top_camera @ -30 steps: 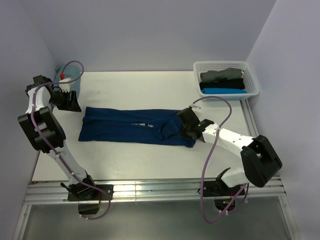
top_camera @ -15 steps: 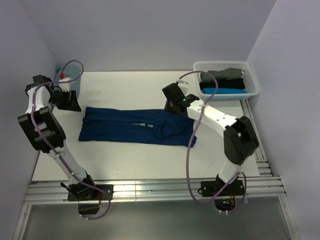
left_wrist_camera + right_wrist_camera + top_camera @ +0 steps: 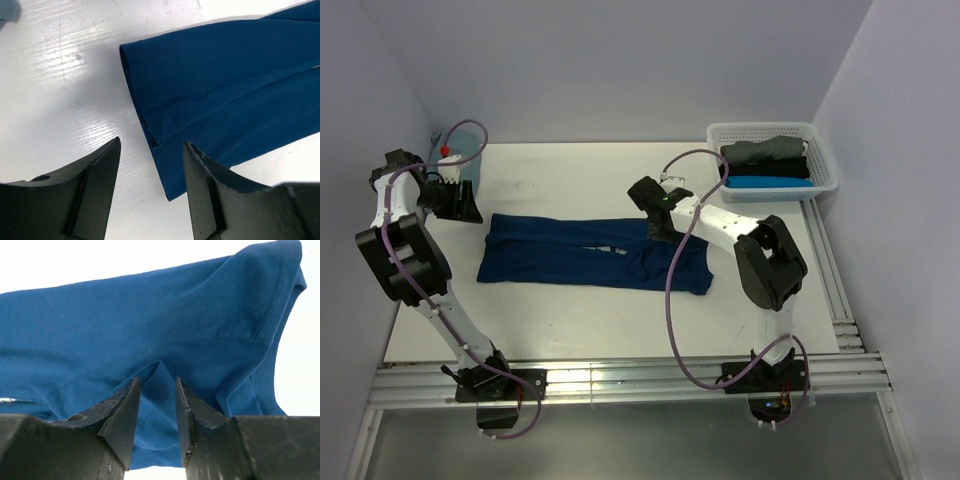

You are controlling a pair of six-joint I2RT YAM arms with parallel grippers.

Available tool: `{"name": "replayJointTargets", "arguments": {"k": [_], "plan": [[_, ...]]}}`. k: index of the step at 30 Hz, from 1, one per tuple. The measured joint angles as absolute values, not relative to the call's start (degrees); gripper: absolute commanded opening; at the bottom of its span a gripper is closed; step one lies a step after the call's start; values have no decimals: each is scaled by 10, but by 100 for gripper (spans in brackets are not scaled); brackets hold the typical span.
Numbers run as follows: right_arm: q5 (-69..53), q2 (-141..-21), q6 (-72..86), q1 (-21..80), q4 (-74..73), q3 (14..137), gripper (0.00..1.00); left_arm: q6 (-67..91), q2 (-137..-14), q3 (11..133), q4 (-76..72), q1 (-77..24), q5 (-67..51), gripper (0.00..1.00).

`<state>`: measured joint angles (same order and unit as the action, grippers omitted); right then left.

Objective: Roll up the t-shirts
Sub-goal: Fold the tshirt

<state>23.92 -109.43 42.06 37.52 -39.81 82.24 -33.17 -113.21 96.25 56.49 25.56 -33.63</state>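
Observation:
A dark navy t-shirt [image 3: 590, 252] lies flat on the white table, folded into a long strip running left to right. My left gripper [image 3: 460, 205] hovers open over its left end; in the left wrist view the hem corner [image 3: 165, 165] shows between the spread fingers of my left gripper [image 3: 152, 142]. My right gripper [image 3: 658, 222] is over the strip's right part near the sleeve end. In the right wrist view my right gripper [image 3: 156, 380] stands open, with a raised crease of the navy t-shirt [image 3: 125, 325] showing between the fingers. A small pale neck label [image 3: 618, 251] shows mid-strip.
A white basket [image 3: 825, 150] at the back right holds rolled grey [image 3: 765, 150], black [image 3: 765, 170] and bright blue [image 3: 770, 182] t-shirts. A teal cloth [image 3: 460, 150] sits in the back left corner behind the left arm. Walls close in left, right and behind.
My right gripper let go of the sleeve end, opened, and swung from the shirt's near right side to farther in over it. The left arm stayed put.

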Motion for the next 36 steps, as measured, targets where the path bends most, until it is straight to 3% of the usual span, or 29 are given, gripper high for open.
{"name": "replayJointTargets", "arguments": {"k": [11,15,18,22,26,29,36], "plan": [[244,-1069,426,387,-403,779,24,-337,-1114,956,569,238,-338,59],[244,-1050,428,387,-404,758,7,-337,-1105,947,569,231,-338,59],[246,-1036,432,388,-404,745,0,-337,-1102,945,569,227,-338,59],[246,-1012,441,392,-400,712,0,-337,-1094,938,570,222,-338,59],[244,-974,451,400,-399,679,22,-339,-1077,926,573,211,-338,59],[245,-969,451,402,-396,691,32,-338,-1061,912,573,192,-338,60],[253,-1057,440,401,-400,817,41,-336,-1048,909,573,159,-347,60]]}}
